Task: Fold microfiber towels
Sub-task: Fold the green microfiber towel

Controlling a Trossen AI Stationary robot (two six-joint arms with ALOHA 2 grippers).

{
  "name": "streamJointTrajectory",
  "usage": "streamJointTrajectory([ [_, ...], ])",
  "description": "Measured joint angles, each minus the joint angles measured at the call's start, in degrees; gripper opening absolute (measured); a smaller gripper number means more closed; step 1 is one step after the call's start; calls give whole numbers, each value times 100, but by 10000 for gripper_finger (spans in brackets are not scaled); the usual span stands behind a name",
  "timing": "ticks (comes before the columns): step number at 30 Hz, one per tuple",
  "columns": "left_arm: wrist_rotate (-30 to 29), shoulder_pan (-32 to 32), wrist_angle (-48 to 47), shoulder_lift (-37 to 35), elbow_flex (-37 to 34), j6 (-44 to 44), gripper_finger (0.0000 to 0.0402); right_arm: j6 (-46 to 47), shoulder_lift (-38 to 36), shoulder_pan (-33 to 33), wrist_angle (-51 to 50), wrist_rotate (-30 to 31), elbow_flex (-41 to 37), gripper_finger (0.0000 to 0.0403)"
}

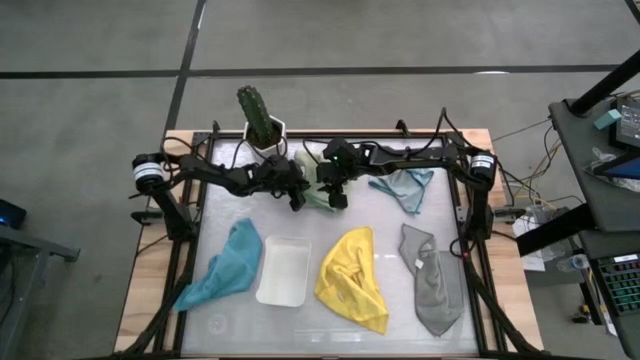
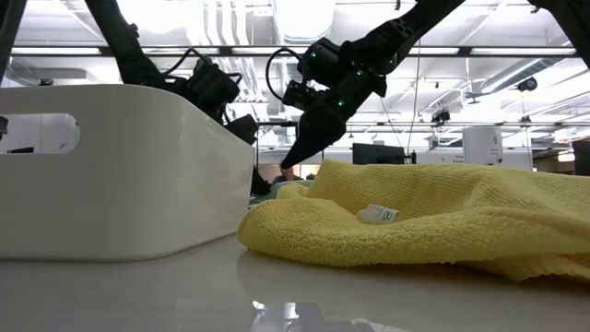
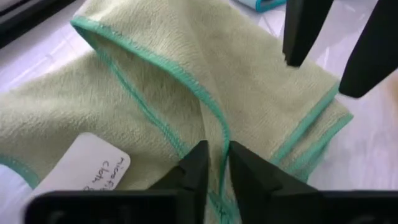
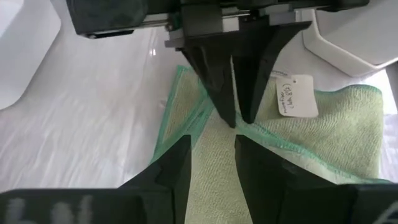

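Wrist views: pale green towel [image 3: 261,93] edge pinched in left end effector [image 3: 214,163]; right end effector [image 4: 211,152] part-open astride it.

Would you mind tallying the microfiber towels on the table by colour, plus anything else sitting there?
Pale green towel: 1
Light blue towel: 1
Yellow towel: 1
Grey towel: 1
Teal towel: 1
White tray: 1
Potted cactus: 1
Total: 7

Pale green towel [image 1: 314,190] folded at the back; light blue towel [image 1: 408,186] beside it; teal towel [image 1: 226,265], yellow towel [image 1: 352,280], grey towel [image 1: 432,282] rumpled in front — apart.
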Motion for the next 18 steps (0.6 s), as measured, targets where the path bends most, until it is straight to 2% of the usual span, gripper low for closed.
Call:
streamJointTrajectory([
  [3,71,0,0,-12,0,-43,8,0,0,0,2,31,-12,116],
  [10,103,4,-447,-208,-15,-155,1,41,0,0,8,40,-44,112],
  [18,-37,4,-538,-310,-11,-195,1,65,0,0,12,40,-67,111],
])
